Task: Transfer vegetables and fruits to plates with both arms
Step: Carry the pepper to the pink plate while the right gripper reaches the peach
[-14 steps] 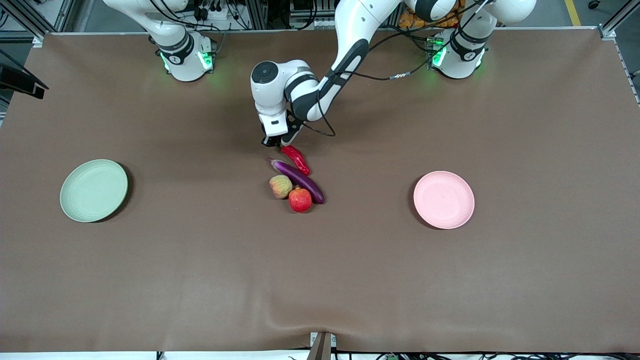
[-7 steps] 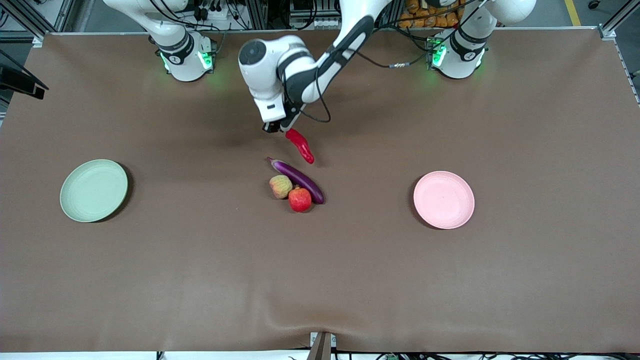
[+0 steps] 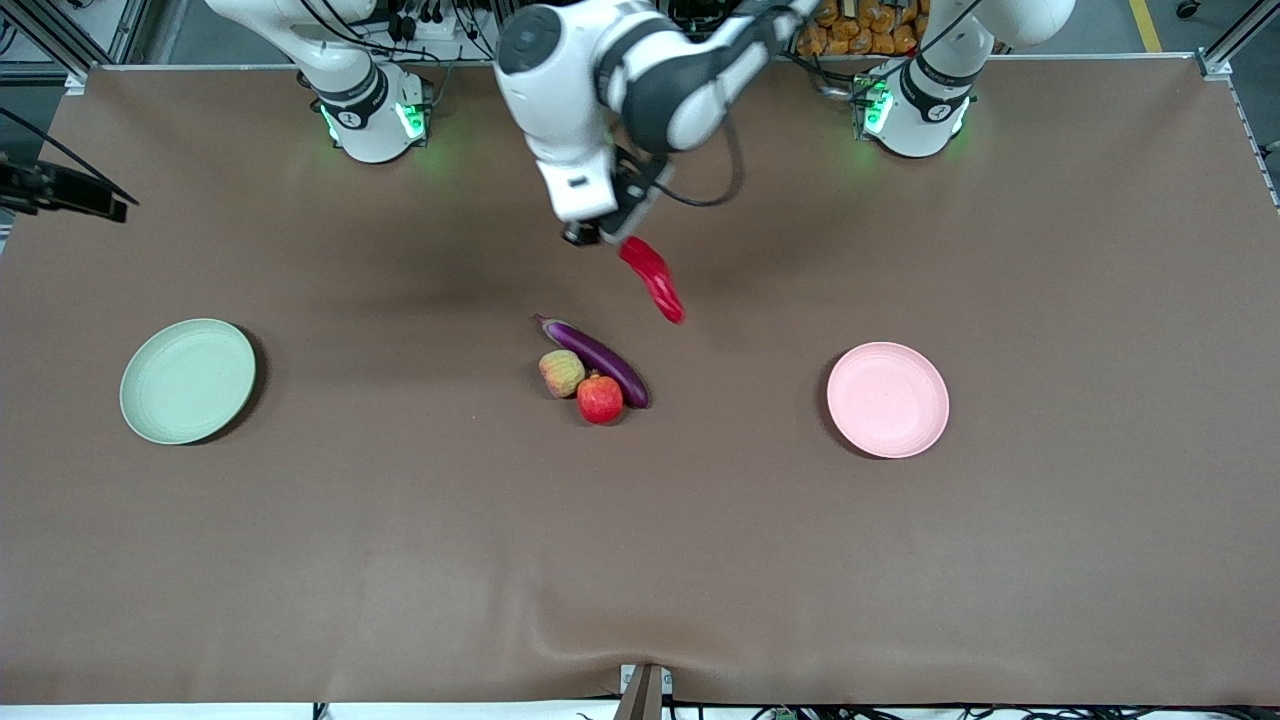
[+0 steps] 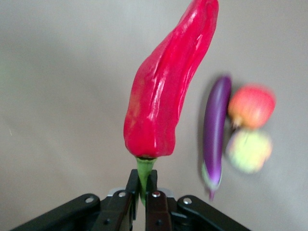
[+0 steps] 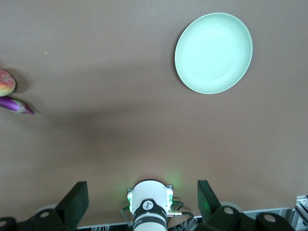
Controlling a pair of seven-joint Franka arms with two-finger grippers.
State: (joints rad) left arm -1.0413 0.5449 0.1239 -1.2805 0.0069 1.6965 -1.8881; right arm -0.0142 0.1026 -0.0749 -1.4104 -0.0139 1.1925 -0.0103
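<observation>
My left gripper (image 3: 598,238) is shut on the green stem of the red chili pepper (image 3: 652,277) and holds it in the air over the table near the pile; the wrist view shows the pepper (image 4: 168,86) hanging from the gripper (image 4: 143,192). The purple eggplant (image 3: 598,357), the yellowish-green fruit (image 3: 561,372) and the red fruit (image 3: 600,399) lie together mid-table. The pale green plate (image 3: 187,380) is toward the right arm's end, the pale pink plate (image 3: 887,399) toward the left arm's end. My right gripper (image 5: 140,204) is open, waiting high above its base; it shows at the left edge of the front view.
The brown table cover (image 3: 640,560) is bare around the plates and the pile. The arm bases (image 3: 372,115) stand along the table's edge farthest from the front camera. My dark right gripper juts in at the right arm's end.
My left gripper has lifted the chili pepper off the table by its stem and carried it up and toward the pink plate's side. The other produce has not moved.
</observation>
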